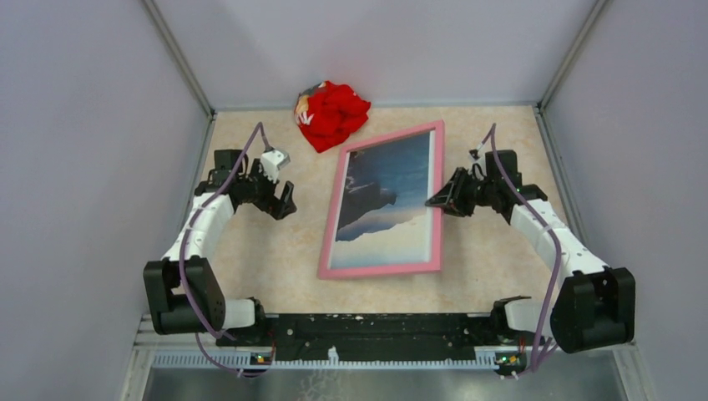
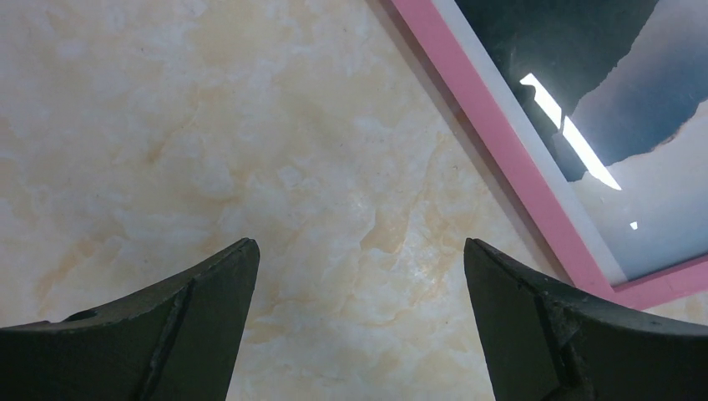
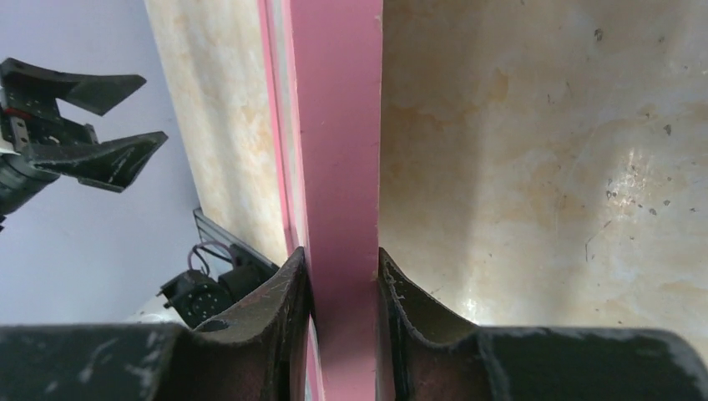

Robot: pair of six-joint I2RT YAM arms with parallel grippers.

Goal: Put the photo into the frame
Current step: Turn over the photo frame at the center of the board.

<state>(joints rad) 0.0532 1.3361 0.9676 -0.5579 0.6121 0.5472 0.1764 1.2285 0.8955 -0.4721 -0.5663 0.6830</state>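
Your right pincer is closed on the frame. Its two fingers press the pink long edge from both sides, about at the middle of that edge's length. In the right wrist view the edge runs straight away from the fingers, and you see the marbled table on both sides of it. From above, the gripped side of the frame looks higher than the other side, but I cannot tell this for sure.

The photo is inside the frame, just beyond the tips of the right pincer, with the dark mountains and the blue and white parts facing up.

Your left pincer is open with the fingers wide apart, and between them there is only bare table. It holds nothing and it does not touch the frame. The other long edge of the frame and one of its corners lie ahead of this pincer, to the side of its right finger, near but apart.

A red cloth bundle lies farther out than both pincers, close to the far end of the frame.
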